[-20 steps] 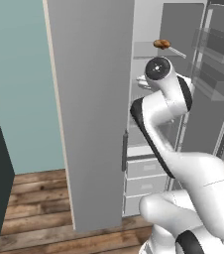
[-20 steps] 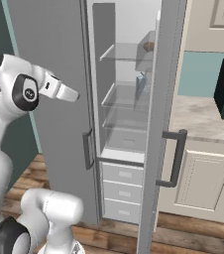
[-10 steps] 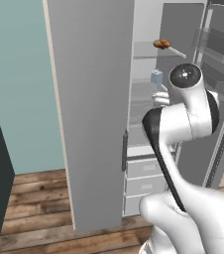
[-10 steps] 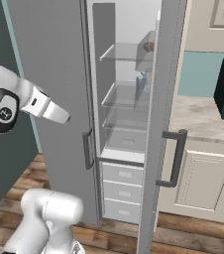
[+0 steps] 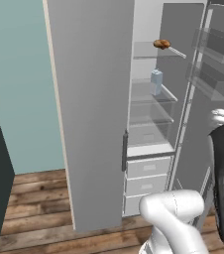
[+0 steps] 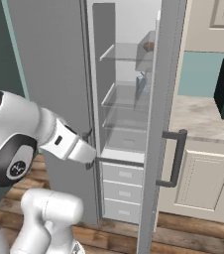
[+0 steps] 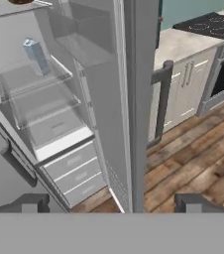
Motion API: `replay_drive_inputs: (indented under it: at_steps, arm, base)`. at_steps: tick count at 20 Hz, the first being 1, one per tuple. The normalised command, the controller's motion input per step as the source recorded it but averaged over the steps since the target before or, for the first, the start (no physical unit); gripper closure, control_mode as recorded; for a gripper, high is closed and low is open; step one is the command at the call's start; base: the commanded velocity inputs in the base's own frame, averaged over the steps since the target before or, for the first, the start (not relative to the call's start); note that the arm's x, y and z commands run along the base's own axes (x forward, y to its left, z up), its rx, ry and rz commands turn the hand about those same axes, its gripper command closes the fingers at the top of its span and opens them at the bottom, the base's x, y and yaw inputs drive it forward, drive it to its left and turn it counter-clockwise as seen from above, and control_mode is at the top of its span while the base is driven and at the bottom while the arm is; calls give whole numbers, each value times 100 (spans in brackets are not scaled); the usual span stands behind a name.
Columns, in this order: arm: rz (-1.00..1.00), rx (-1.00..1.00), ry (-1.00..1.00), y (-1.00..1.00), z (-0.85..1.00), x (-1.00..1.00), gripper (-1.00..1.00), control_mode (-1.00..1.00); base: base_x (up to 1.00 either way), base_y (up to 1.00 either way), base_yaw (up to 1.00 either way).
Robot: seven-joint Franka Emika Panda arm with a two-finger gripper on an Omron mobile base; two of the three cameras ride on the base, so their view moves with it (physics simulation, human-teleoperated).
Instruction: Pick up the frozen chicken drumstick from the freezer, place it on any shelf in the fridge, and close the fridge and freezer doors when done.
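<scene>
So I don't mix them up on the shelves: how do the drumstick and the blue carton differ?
The drumstick is brown-orange, lumpy and lies flat on the top glass shelf; the pale blue carton is boxy, stands upright and sits one shelf lower. Both rest on clear shelves in the open fridge.

A home kitchen: a tall grey fridge [image 6: 134,99] with glass shelves, cream cabinets [image 6: 203,178] under a stone counter [image 6: 198,111], a stove [image 7: 215,25], plank flooring [image 7: 193,163].

Fridge [image 7: 44,124] open; pale blue carton [image 7: 36,55] on glass shelf; tool [image 7: 111,203] agape
</scene>
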Motion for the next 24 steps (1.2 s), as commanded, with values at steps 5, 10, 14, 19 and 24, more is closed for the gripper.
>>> replay_drive_inputs:
  at_steps: [5,10,14,19,24]
  arm:
    - [13,7,-16,-100,0,-100,-100,-100]
    - [6,10,-12,-100,0,-93,-100,-100]
    - [3,9,-6,-100,0,-18,-100,-100]
    - [9,6,-8,-96,0,30,-100,-100]
    - [0,1,0,-58,-3,85,-100,-100]
  base:
    - [0,0,0]
    - [0,0,0]
    - [0,0,0]
    - [0,0,0]
    - [0,0,0]
